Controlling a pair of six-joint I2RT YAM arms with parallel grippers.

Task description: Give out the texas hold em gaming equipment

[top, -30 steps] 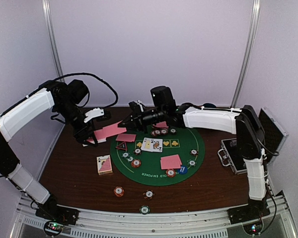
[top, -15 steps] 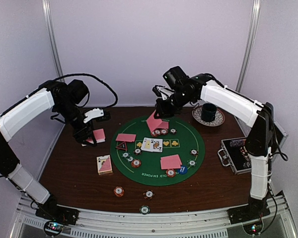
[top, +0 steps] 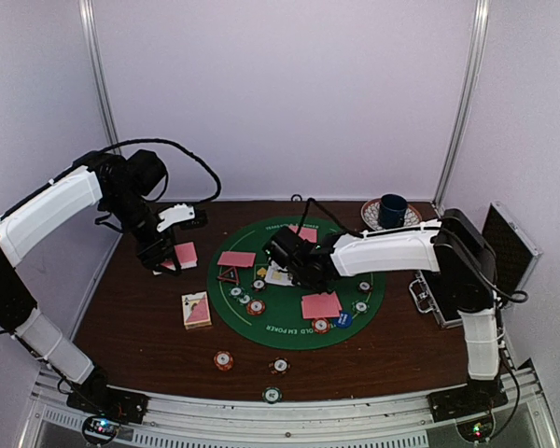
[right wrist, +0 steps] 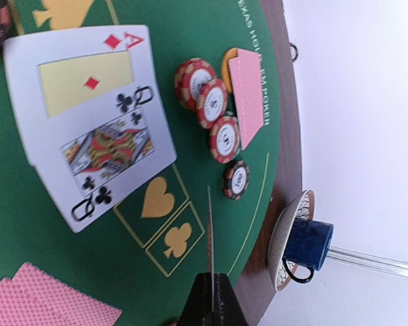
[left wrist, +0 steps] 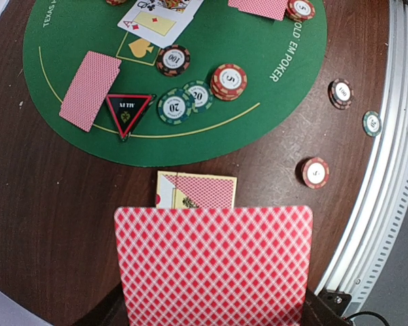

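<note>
In the top view my left gripper (top: 168, 258) hangs over the table's left side, shut on pink-backed playing cards (left wrist: 213, 265) that hide its fingers in the left wrist view. My right gripper (right wrist: 213, 295) sits low over the middle of the green mat (top: 289, 322), shut on a single card (right wrist: 209, 231) seen edge-on. Just beyond it lie a face-up ace of diamonds (right wrist: 88, 81) and a queen of clubs (right wrist: 109, 149). Pink cards (top: 320, 305) lie face down on the mat, with striped chips (right wrist: 211, 102) and the red-black triangle marker (left wrist: 128, 111).
A card box (top: 196, 310) lies left of the mat. Loose chips (top: 223, 359) sit near the front rail. A dark blue cup (top: 392, 211) on a saucer stands at the back right, and an open black case (top: 439, 289) at the right edge.
My right gripper drew a pink card from the cards in the left gripper, swung it up to the back of the mat, then came down over the mat's middle. The left arm stayed put.
</note>
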